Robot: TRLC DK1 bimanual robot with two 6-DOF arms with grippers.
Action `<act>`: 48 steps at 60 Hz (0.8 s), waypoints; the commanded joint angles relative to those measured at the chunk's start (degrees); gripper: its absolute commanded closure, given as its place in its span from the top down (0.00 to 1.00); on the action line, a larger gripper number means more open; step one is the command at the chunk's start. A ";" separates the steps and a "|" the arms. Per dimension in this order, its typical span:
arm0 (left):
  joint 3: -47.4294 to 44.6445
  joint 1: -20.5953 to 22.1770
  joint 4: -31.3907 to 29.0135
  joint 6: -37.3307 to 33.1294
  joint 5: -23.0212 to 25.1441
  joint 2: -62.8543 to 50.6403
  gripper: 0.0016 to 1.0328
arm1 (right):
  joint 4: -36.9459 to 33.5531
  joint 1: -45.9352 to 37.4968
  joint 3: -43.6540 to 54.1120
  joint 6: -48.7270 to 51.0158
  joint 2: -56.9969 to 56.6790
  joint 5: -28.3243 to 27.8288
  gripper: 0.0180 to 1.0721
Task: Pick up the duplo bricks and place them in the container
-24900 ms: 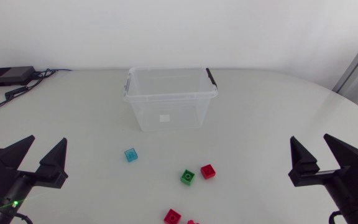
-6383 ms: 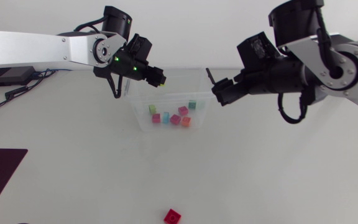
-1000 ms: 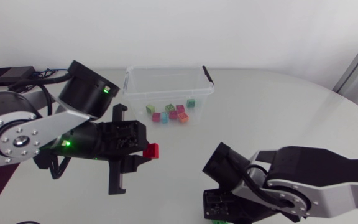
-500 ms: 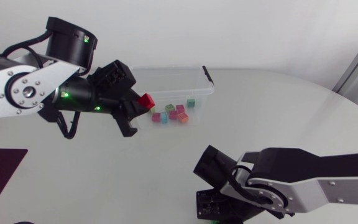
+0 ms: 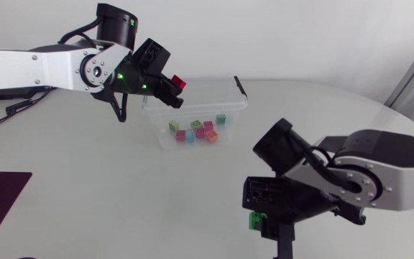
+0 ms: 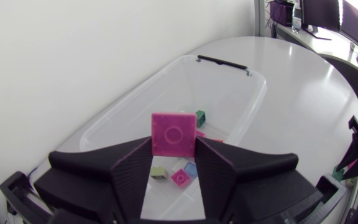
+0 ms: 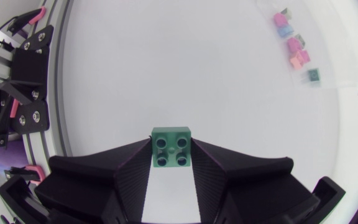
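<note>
The left gripper (image 5: 175, 90), clamped on a small red plastic duplo brick (image 5: 179, 83), hangs over the left end of the clear rectangular plastic container (image 5: 221, 109), while the right gripper (image 5: 261, 223), clasping a green brick (image 5: 254, 220), is well apart from it.

a robotics lab or test room, by the look of it: a plain white rounded surface (image 5: 106, 180), a left arm (image 5: 34, 68) and a right arm (image 5: 379, 173) reaching over it, loose cables (image 5: 19, 106) trailing at its far corner.
</note>
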State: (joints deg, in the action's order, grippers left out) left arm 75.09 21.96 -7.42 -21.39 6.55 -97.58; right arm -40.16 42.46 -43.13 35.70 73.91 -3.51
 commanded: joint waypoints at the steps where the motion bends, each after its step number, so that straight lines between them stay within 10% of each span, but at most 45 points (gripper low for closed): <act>1: 4.36 -1.48 0.65 2.67 -1.18 -4.81 0.79 | -0.71 -2.20 -2.30 1.91 -0.96 -0.89 0.19; 5: 6.56 -2.44 1.18 4.07 -1.89 -7.36 0.96 | -0.09 -3.96 -3.89 2.00 -0.96 -1.06 0.19; 48: -20.42 -10.35 11.11 11.46 -6.99 21.29 0.96 | 27.59 -16.44 -26.91 -12.85 13.10 -0.53 0.19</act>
State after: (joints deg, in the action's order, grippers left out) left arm 58.67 12.64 1.80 -11.70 0.01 -79.99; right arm -14.74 27.03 -67.44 25.23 83.94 -4.62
